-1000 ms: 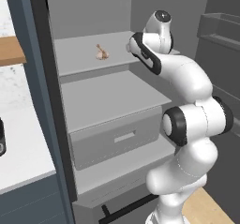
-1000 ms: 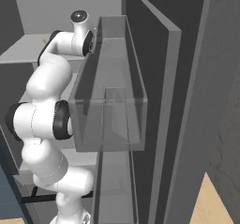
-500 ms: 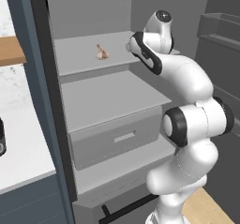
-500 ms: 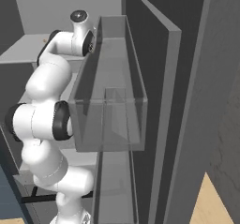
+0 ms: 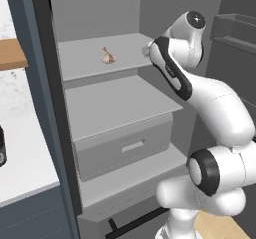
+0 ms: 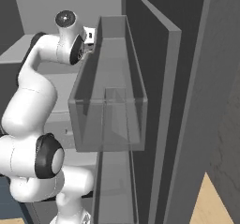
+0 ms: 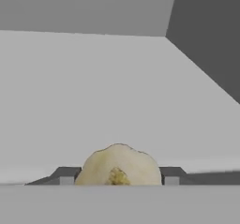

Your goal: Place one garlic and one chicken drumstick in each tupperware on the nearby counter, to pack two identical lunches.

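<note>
Inside fridge: hand sits closed on one garlic, bulb between both fingertips. Second garlic lies on upper shelf, left of the wrist. Worktop lies further left.

Matt grey shelf carries a dull beige garlic; the door bin looks translucent plastic.

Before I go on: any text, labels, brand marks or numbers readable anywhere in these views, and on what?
None: no words, numbers, brands or signs are readable in any view.
The fridge shelf, the drawer and the door bin are plain grey.
The garlic between the fingers of the hand bears no mark; nor does the drumstick.
</note>
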Robot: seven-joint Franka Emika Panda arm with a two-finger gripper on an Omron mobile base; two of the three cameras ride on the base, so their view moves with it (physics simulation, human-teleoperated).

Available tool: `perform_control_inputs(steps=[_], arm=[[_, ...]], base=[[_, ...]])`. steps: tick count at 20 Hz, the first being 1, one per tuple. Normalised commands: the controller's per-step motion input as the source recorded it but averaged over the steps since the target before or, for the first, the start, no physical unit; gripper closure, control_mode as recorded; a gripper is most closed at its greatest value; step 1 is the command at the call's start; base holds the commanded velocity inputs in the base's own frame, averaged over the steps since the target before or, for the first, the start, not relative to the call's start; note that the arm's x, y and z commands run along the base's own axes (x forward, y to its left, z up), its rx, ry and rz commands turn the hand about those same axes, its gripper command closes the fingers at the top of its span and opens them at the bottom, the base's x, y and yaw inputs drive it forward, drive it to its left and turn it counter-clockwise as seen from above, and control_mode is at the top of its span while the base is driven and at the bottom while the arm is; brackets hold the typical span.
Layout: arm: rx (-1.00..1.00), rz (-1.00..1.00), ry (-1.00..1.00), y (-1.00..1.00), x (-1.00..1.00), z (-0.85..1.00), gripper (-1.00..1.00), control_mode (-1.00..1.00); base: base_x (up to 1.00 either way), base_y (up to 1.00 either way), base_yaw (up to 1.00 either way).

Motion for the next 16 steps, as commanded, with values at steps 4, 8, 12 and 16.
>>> perform_control_inputs(steps=[4,8,12,16], arm=[[-0.11,0.04,0.15,0.01,-1.00,-0.07,1.00,-1.00],[-0.04,0.00,0.28,0.08,-0.95,-0.12,1.00,-1.00],[0.00,-0.03,0.30,0.19,-0.77,-0.09,1.00,-1.00],[0.00,-0.04,0.22,0.03,-0.85,-0.37,1.00,-1.00]], base=[[0.00,0.00,0.00],[0.00,0.00,0.00],[0.00,0.00,0.00],[0.00,0.00,0.00]])
